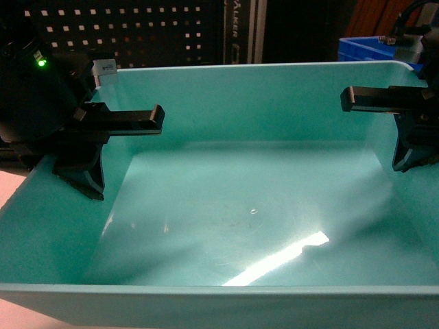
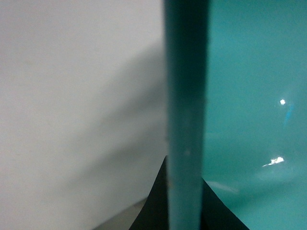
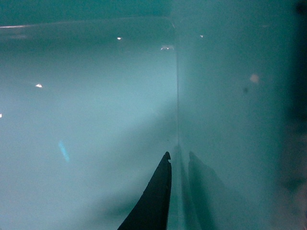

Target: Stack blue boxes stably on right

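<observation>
The light turquoise tub [image 1: 247,205] fills the head view, close to the camera, open side up. My left gripper [image 1: 84,184] is shut on its left wall, one black finger inside the tub. My right gripper [image 1: 413,159] is shut on the right wall the same way. In the left wrist view the tub's wall [image 2: 184,96] runs upright between the two black fingers of the left gripper [image 2: 184,170]. In the right wrist view the right gripper [image 3: 178,157] shows one dark finger inside the tub [image 3: 86,120] and the other dimly through the wall. A corner of the royal-blue crate [image 1: 365,46] shows behind the tub's far right rim.
A black pegboard [image 1: 137,27] stands behind the tub. A pale surface [image 1: 9,186] shows at the left edge of the head view and a pale surface [image 2: 72,96] also lies beside the tub's wall in the left wrist view.
</observation>
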Available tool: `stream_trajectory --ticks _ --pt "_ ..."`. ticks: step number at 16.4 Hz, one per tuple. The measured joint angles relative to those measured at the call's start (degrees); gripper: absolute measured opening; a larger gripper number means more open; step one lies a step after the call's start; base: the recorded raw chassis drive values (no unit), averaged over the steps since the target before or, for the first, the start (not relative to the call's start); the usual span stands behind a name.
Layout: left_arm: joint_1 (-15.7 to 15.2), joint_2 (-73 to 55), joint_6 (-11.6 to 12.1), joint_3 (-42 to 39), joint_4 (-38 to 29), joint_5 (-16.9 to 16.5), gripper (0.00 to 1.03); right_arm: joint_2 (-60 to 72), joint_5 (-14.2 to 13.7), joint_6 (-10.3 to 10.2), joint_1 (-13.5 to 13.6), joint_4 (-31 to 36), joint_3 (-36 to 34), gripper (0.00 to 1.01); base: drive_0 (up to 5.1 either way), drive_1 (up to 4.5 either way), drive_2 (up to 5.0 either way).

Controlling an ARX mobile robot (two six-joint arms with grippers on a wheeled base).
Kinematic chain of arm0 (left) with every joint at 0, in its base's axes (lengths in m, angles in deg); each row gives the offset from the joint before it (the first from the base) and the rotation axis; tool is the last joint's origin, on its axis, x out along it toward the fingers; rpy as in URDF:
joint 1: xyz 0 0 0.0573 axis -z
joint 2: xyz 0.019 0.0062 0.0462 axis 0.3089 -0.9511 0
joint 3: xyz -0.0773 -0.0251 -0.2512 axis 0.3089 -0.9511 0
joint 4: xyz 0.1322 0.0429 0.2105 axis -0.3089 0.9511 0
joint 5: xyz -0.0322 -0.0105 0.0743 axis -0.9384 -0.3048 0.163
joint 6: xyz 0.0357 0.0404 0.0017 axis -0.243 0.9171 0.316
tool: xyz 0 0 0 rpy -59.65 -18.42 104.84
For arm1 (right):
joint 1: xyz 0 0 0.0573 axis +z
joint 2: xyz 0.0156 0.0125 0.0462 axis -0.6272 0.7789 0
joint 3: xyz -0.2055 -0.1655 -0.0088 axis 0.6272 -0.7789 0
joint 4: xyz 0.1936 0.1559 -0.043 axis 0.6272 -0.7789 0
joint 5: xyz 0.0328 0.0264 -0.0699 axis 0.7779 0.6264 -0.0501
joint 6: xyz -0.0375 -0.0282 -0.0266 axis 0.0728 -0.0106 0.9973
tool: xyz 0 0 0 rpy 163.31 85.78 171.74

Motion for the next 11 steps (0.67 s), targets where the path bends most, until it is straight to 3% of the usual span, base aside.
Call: stream_trajectory --ticks 11 --pt "0.0 0.1 0.0 0.0 0.1 -0.1 0.02 0.0 -0.1 0.0 0.0 -0.3 0.0 0.08 1.3 -6.66 0.2"
